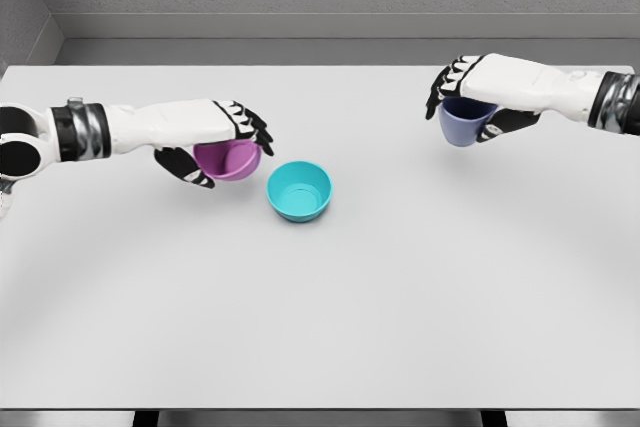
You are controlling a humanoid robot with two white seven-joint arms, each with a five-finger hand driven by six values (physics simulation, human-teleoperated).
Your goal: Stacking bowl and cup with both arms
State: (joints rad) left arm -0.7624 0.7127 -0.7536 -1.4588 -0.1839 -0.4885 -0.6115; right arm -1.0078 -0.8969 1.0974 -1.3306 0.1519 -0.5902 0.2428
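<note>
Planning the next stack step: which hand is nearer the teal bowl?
Left. The left hand, gripping the purple bowl, is just beside the teal bowl; the right hand, holding the blue cup, is far across.

The tabletop (330, 327) is bare across its whole near half and, apart from one bowl, through the middle strip between the two arms. One free-standing obstacle: a teal bowl (299, 190), left of centre, mouth open upward and unobstructed from above. The left hand (215, 142), closed on a purple bowl (230, 159), sits just beside the teal bowl's upper-left rim; clearance there is narrow. The right hand (470, 97), closed on a blue cup (462, 122), occupies the far right, well apart from the teal bowl. The bowl's right and near sides are open for approach.
</note>
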